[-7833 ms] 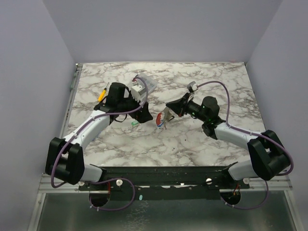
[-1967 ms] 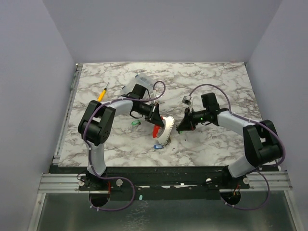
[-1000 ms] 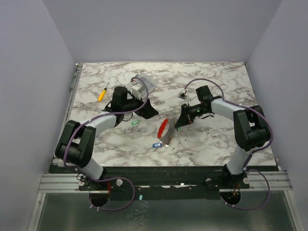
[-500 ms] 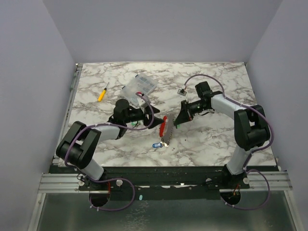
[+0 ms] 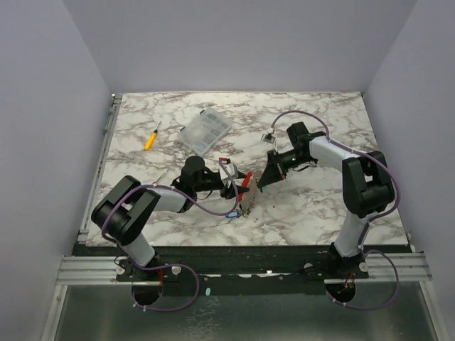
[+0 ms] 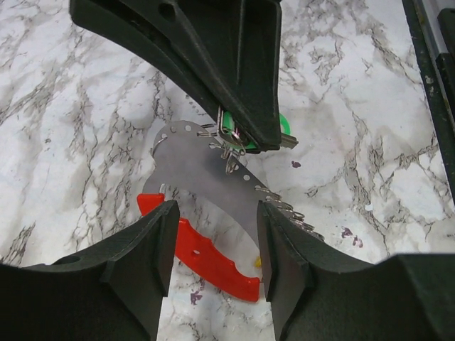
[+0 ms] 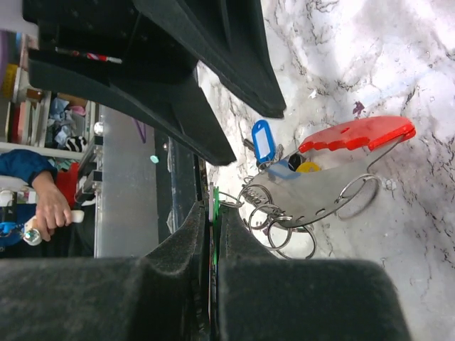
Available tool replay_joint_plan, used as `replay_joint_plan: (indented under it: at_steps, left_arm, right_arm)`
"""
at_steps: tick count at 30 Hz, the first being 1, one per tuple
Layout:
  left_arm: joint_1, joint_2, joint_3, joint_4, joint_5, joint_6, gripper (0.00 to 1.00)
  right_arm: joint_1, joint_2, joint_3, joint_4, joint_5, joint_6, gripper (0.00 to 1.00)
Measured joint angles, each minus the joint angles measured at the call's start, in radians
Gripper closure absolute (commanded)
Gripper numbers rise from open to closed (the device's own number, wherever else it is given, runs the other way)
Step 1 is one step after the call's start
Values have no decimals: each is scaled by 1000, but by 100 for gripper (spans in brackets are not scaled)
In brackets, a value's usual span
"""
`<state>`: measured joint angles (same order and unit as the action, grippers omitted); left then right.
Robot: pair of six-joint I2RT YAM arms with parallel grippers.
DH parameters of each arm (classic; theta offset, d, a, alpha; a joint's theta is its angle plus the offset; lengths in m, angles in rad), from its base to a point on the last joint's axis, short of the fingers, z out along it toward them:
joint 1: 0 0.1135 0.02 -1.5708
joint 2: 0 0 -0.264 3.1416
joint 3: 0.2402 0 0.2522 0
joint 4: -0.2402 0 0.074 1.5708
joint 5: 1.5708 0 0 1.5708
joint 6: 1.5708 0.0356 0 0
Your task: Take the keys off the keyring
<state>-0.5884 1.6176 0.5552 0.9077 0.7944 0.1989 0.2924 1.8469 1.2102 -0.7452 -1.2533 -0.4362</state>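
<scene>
Toward the table's [image 5: 320, 213] near edge, the half-open left gripper [image 6: 217, 210] straddles the keyring [image 6: 199, 170], whose length runs to the right gripper [image 6: 239, 139], clamped on seemingly a green key [image 6: 284, 125].

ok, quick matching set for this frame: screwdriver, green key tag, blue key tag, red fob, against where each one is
Things:
1. screwdriver
2. green key tag
3. blue key tag
4. red fob

Places:
A. between the left gripper's spread fingers
B. far left on the table, away from both arms
C. clamped in the shut right gripper
D. lying on the table, held by no gripper

Pairs: 1-B, 2-C, 3-D, 4-A
</scene>
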Motion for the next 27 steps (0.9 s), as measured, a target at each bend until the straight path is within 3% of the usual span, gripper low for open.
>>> replay_joint_plan:
  at_steps: [7,15,17,23,27]
  left_arm:
    - [-34,64,23,28,-22,31,51]
    - [-64,95,49,64,-23,31,64]
    - [-71,102,56,70,-23,31,70]
    - [-84,106,60,82,-23,29,100]
    - [-84,106,60,88,-35,20,100]
  right_arm:
    - [0,11,22,-61,-21,-56,99]
    - [0,11,26,-72,-21,-64,99]
    - [0,11,26,-72,-21,-64,99]
    - [0,12,34,-98,-21,-80,99]
    - [0,12,46,-117,-13,-97,99]
